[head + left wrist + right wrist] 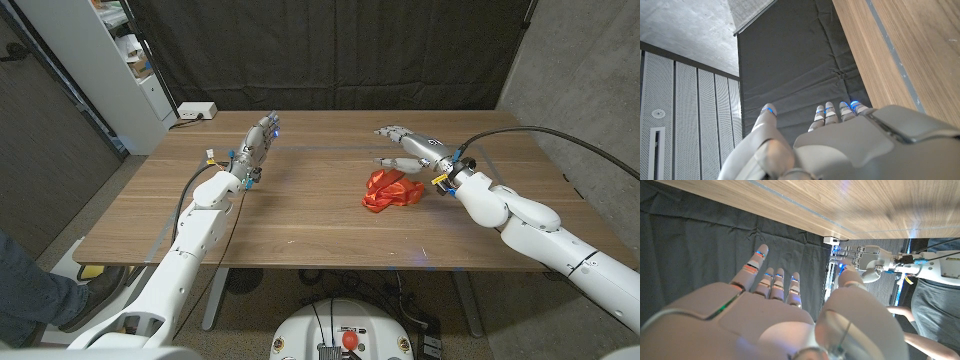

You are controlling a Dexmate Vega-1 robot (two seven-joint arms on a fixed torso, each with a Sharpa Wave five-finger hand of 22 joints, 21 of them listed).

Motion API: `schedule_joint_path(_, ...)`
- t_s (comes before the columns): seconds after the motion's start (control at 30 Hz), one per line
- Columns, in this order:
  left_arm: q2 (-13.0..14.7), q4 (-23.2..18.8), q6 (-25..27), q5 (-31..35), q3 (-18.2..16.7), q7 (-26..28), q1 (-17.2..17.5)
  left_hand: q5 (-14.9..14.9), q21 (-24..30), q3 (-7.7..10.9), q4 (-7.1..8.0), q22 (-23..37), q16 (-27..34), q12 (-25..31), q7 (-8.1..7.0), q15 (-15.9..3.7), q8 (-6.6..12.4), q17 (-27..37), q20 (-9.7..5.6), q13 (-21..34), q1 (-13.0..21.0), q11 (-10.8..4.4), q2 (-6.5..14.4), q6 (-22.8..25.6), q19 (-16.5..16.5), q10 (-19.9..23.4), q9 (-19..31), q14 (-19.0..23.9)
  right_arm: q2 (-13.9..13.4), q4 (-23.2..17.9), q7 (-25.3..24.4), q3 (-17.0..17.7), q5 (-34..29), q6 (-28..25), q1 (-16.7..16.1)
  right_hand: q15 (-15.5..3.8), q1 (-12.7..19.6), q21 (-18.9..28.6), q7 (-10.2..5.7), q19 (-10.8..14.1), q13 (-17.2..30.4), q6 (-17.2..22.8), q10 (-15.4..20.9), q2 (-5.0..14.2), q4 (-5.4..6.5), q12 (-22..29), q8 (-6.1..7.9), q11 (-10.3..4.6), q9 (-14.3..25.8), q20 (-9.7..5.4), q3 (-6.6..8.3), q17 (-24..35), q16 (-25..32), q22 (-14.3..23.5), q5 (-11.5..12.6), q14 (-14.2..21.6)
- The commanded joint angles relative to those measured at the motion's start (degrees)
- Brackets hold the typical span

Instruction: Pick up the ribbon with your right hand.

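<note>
Two robot hands waiting over a wooden surface (300, 225), a crumpled red satin ribbon (391, 190) lying right of centre.

The left hand (257, 145) is standing at the surface's left part, fingers straight and apart, gripping nothing. The ribbon is lying bunched just beside the right hand (412, 147), which is hovering with fingers extended and spread, holding nothing; whether a fingertip is touching the cloth is hard to make out. No readable writing is showing anywhere. In the right wrist view a person's arm (912, 342) is being cut off at the frame's edge.
</note>
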Motion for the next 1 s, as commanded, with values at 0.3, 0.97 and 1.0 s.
schedule_joint_path(0.3, -0.2, 0.6, -0.3, 0.2, 0.3, 0.0, -0.8, -0.1, -0.1, -0.02, -0.43, 0.2, 0.0, -0.1, 0.52, 0.13, 0.17, 0.1, 0.05, 0.2, 0.2, 0.71, 0.4, 0.2, -0.2, -0.1, 0.2, -0.1, -1.0, -2.0, 4.0, -1.3, -1.5, -3.4, 0.0, 0.62, 0.5, -0.4, -0.48, 0.2, 0.2, -1.1, -1.4, -0.83, 0.33, -0.4, -0.26, 0.52, 0.2, 1.57, 0.21, 0.1, -0.1, 0.3, 0.5, -0.5)
schedule_joint_path(0.97, 0.1, 0.3, -0.1, 0.1, 0.1, -0.2, -0.6, -0.1, -0.2, -0.07, -0.46, 0.2, -0.1, -0.1, 0.49, -0.09, 0.17, 0.1, 0.62, 0.2, 0.0, 0.48, 0.5, 0.3, -0.7, -0.1, 0.2, -0.3, -1.6, -3.7, 6.9, -2.4, -2.3, -6.4, -0.3, 1.19, 0.7, -0.7, -0.81, -0.7, 0.3, -2.6, -2.6, -1.24, 0.44, -0.3, -0.43, 0.68, 0.2, 3.57, 0.16, 0.0, -0.2, 0.2, 1.0, -1.5)
schedule_joint_path(1.0, 0.1, 0.2, -0.1, 0.1, 0.0, -0.2, -0.6, -0.1, -0.2, -0.07, -0.46, 0.2, -0.1, -0.1, 0.45, -0.10, 0.16, 0.1, 0.65, 0.2, 0.0, 0.51, 0.5, 0.3, -0.7, -0.1, 0.2, -0.3, -1.5, -3.8, 7.0, -2.5, -2.4, -6.6, -0.2, 1.23, 0.8, -0.7, -0.79, -0.8, 0.3, -2.9, -2.9, -1.32, 0.44, -0.4, -0.51, 0.65, 0.2, 3.66, 0.13, 0.0, -0.2, 0.2, 1.0, -1.8)
